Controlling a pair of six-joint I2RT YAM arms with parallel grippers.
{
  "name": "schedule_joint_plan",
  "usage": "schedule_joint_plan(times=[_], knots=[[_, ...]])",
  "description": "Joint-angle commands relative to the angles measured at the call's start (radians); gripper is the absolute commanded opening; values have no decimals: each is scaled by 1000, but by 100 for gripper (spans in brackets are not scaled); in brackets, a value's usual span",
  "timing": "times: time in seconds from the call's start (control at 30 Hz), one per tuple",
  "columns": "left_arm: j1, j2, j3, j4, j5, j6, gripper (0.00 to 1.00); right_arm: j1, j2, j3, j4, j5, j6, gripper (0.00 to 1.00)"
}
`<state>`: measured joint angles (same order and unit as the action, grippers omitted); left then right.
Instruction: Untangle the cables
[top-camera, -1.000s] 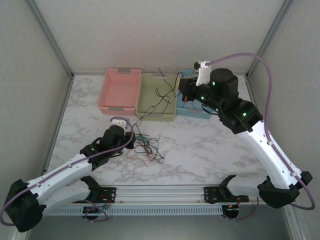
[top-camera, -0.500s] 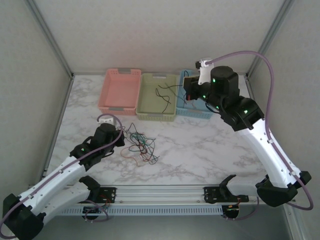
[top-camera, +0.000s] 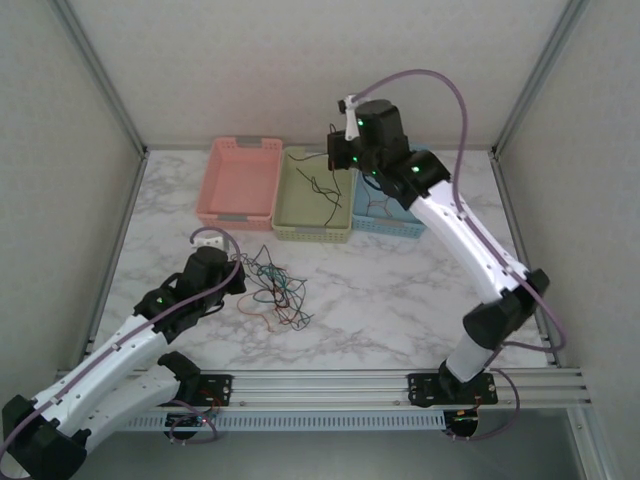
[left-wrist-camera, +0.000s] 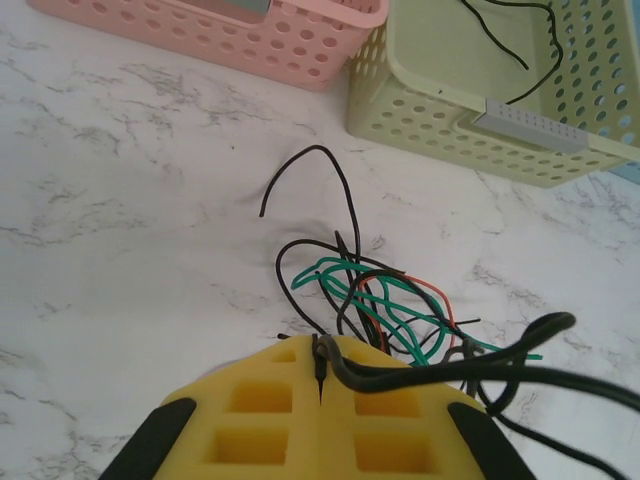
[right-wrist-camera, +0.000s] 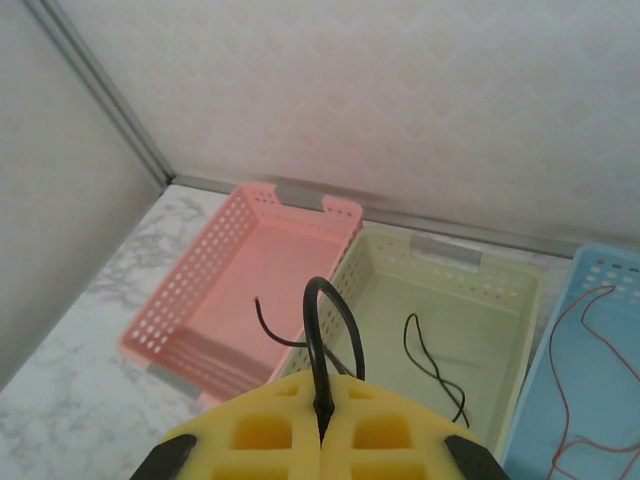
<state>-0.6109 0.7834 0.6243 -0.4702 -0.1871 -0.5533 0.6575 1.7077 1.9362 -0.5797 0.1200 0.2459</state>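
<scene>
Sorting step, by appearance: right jaws, pinching a black cable (right-wrist-camera: 312, 340), hold it over the green basket (right-wrist-camera: 490, 340) below and ahead, so release there should follow; left jaws, pinching another black cable (left-wrist-camera: 420, 377), anchor the tangle (left-wrist-camera: 370, 300) on the bench (left-wrist-camera: 120, 200) just ahead.

No text, label, brand, number or sign can be read anywhere in these views.
</scene>
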Motion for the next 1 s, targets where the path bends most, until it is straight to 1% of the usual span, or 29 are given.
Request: schedule_joint_plan(times=[0.0,0.27,0.43,0.57,0.73,0.87,0.9,0.97], knots=[[11,-15,38,-28,12,8,0,-31,100,86,24,49,0,0],[11,-26,40,-40,15,7,0,-85,368,307,4,58,24,0],[13,-20,42,-39,20,8,0,-90,528,431,-63,78,14,0],[13,-17,41,-37,25,9,0,-88,580,402,-60,69,20,0],[13,-13,34,-30,32,8,0,-87,583,312,-26,43,14,0],[13,-10,28,-25,34,7,0,-85,587,296,-49,20,-1,0],[13,-9,27,-25,35,7,0,-83,582,292,-54,12,-10,2],[13,-11,26,-25,38,6,0,-79,567,279,-58,-27,-29,12]])
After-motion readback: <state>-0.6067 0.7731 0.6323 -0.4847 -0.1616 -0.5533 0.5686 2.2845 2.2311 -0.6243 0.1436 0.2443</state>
